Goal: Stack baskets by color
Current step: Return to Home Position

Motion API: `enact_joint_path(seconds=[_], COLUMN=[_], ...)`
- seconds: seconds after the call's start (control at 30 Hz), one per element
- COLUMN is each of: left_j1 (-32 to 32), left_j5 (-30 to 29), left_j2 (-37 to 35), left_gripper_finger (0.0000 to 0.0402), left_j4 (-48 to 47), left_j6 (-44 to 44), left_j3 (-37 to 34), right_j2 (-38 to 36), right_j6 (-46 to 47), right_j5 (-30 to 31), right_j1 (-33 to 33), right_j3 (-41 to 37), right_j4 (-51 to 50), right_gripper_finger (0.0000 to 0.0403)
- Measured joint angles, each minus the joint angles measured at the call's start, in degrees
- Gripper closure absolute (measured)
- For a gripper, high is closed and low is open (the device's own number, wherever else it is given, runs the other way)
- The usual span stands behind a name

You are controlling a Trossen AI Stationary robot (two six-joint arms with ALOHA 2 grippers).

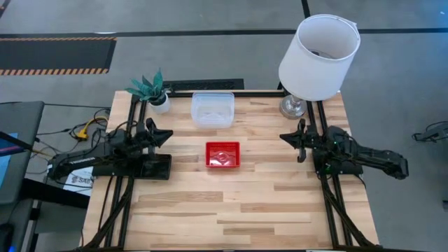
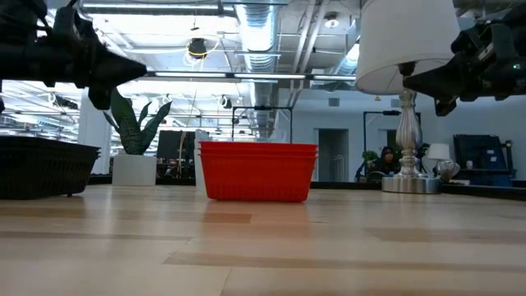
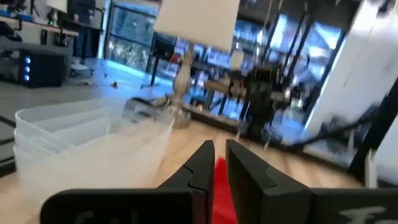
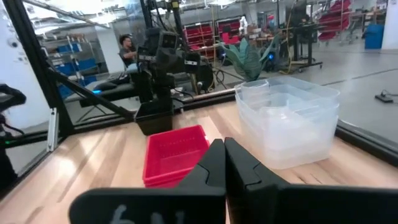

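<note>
Both arms hang clear of the baskets! Left end effector [image 1: 166,134] and right end effector [image 1: 285,137] face each other, fingers together. Red stack [image 1: 222,155] sits between them at frame centre, clear stack [image 1: 212,110] upper centre, black stack [image 1: 152,166] under the left arm.

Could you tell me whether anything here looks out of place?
Nothing stands out: the clear stack, red stack and black stack sit level and tidy; lamp and plant stand upright; the left gripper and right gripper wait at the sides.
</note>
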Motion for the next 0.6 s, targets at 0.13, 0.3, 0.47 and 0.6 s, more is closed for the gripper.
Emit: enact_joint_path(seconds=[0.13,0.3,0.47,0.6], left_j1=[0.0,0.0,0.0,0.0], left_j5=[1.8,2.1,2.2,2.2], left_j2=[0.0,-0.1,-0.1,-0.1], left_gripper_finger=[0.0375,0.0375,0.0375,0.0375], left_j4=[-3.3,-3.6,-3.6,-3.6], left_j6=[5.6,10.8,11.9,8.6], left_j3=[0.0,0.0,-0.1,-0.1], right_j2=[0.2,0.2,0.2,0.2], right_j6=[1.9,2.6,2.1,4.4], right_j5=[-0.4,-0.5,0.3,1.5], right_j1=[0.0,0.7,3.0,5.3], right_j3=[0.0,0.0,0.0,-0.1], right_j4=[-0.7,-0.8,-1.2,-1.6], right_gripper_finger=[0.0395,0.0395,0.0397,0.0399])
